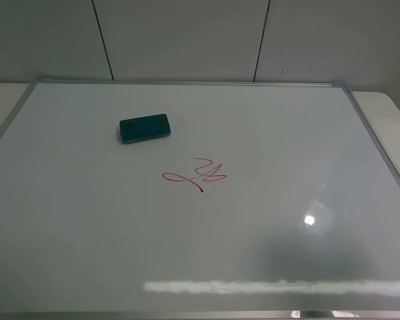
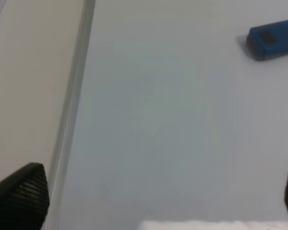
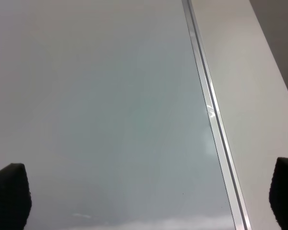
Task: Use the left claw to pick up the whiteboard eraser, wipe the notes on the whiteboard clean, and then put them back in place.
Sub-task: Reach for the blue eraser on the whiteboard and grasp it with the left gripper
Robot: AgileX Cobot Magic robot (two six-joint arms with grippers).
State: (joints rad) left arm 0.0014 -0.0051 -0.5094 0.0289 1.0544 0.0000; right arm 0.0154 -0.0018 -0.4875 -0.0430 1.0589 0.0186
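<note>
Nearest, along the bottom of the exterior high frame, a white streak of glare (image 1: 273,287) on the glossy whiteboard (image 1: 307,133). Beyond it, just below centre, the notes (image 1: 195,175): a thin red scribble of loops and zigzags. Farther back, up and to the left and apart from the scribble, the whiteboard eraser (image 1: 145,128). Lying flat with two darker patches facing up, long axis nearly left to right, right end tipped slightly toward the top of the frame. Around the board, a thin silver frame (image 1: 187,82). At the right edge, a strip of pale table (image 1: 387,120). At the top, a grey panelled wall (image 1: 187,33) with dark seams. In the left wrist view, the left claw (image 2: 156,196) looking down over the board's side rail, black fingertips (image 2: 19,196) spread to opposite lower corners, nothing between them, eraser at upper right. In the right wrist view, the right gripper (image 3: 146,194) likewise spread wide and empty, over the opposite rail.
</note>
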